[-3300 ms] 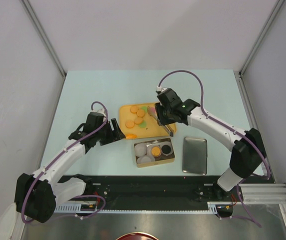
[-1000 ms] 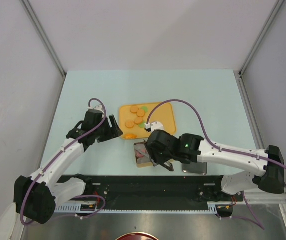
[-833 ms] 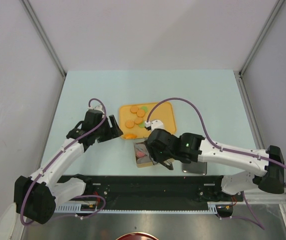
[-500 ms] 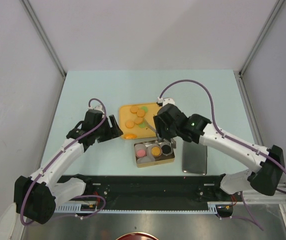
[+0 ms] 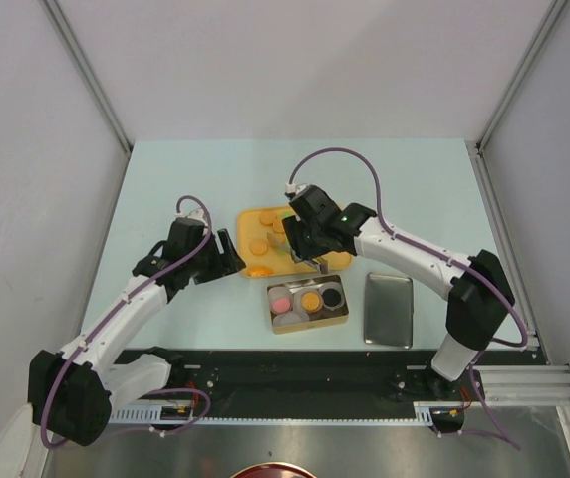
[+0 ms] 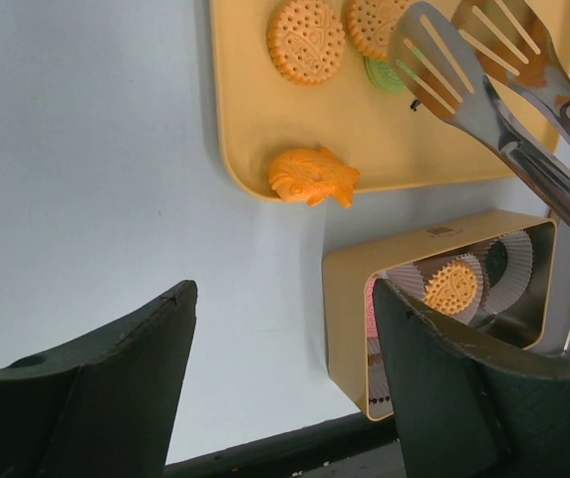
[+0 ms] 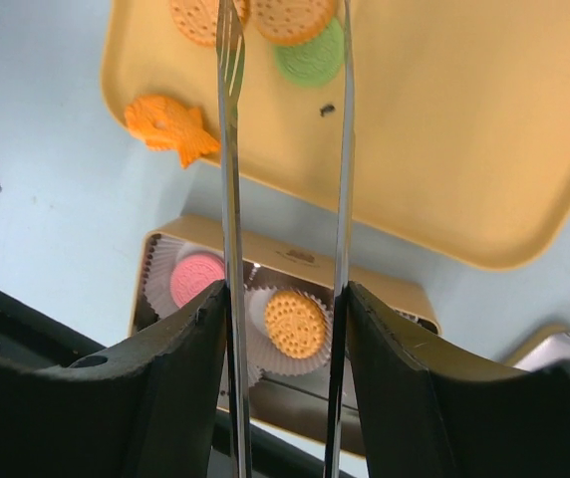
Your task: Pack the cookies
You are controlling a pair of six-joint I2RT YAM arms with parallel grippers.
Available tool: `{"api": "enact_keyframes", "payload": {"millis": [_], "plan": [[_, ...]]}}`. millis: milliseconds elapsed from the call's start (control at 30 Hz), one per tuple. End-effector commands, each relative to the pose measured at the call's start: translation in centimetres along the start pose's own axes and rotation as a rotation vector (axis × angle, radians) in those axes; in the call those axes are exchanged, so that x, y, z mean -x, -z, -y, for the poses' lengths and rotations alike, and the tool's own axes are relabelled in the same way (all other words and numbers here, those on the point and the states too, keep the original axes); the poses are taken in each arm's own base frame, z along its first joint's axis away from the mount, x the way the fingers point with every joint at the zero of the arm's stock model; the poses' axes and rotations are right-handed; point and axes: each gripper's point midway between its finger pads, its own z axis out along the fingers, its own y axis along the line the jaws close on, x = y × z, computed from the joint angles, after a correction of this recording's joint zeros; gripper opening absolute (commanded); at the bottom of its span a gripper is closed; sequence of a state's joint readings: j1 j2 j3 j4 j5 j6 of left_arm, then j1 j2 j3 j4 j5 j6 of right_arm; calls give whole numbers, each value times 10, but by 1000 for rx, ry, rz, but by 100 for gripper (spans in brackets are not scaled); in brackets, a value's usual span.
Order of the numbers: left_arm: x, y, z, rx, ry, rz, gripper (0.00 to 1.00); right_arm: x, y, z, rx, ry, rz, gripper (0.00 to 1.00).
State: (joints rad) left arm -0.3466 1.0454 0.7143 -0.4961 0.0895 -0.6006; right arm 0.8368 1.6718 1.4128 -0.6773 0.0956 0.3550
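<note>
Since a second ago my right hand (image 5: pixel 310 234) has swung away from the tin (image 7: pixel 295 257) and back over the yellow tray (image 7: pixel 464 129), and a pink cookie (image 7: pixel 197 279) now sits in one of the tin's paper cups.

That hand is clamped on the tongs (image 7: pixel 228 199), whose blades stand apart with nothing between them. My left hand (image 6: pixel 285 329) hangs open and empty over the desk (image 5: pixel 165 179), just beside the tray's left edge.

In the tin, an orange cookie (image 7: pixel 295 324) lies in the cup next to the pink one and a black cookie (image 5: pixel 333 297) in the cup beyond. On the tray wait four orange cookies (image 7: pixel 290 15) and two green ones (image 7: pixel 310 55), with a fish-shaped biscuit (image 7: pixel 170 127) at the tray's rim.

The step in hand, as I judge it, is the next pick. The blades already straddle the stacked pair, so I should:

- come straight down and take the topmost orange one alone;
- close gently across its edges;
- lift it level, so the green one beneath is not dragged along.

One white cup in the tin looks unfilled, and I would carry the cookie there.
</note>
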Motion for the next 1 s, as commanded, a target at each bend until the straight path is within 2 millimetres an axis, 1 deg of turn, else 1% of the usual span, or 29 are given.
{"api": "enact_keyframes", "payload": {"millis": [0, 167, 400, 500, 767, 933, 967], "plan": [[0, -2, 1, -20, -20, 3, 76, 27, 3, -17, 59, 29, 65, 54], [0, -2, 3, -26, -22, 0, 76, 23, -10, -15, 45, 34, 39, 53], [-1, -2, 2, -25, -20, -1, 77, 21, -22, -11, 33, 34, 22, 53], [-1, -2, 2, -25, -19, -1, 76, 19, -26, -11, 33, 33, 13, 54], [-1, -2, 2, -25, -19, 0, 76, 23, -32, -9, 36, 31, 13, 53], [-1, -1, 1, -23, -17, 2, 76, 24, -34, -7, 34, 31, 10, 47], [-2, -2, 1, -22, -17, 1, 76, 24, -33, -7, 34, 31, 10, 43]]}}
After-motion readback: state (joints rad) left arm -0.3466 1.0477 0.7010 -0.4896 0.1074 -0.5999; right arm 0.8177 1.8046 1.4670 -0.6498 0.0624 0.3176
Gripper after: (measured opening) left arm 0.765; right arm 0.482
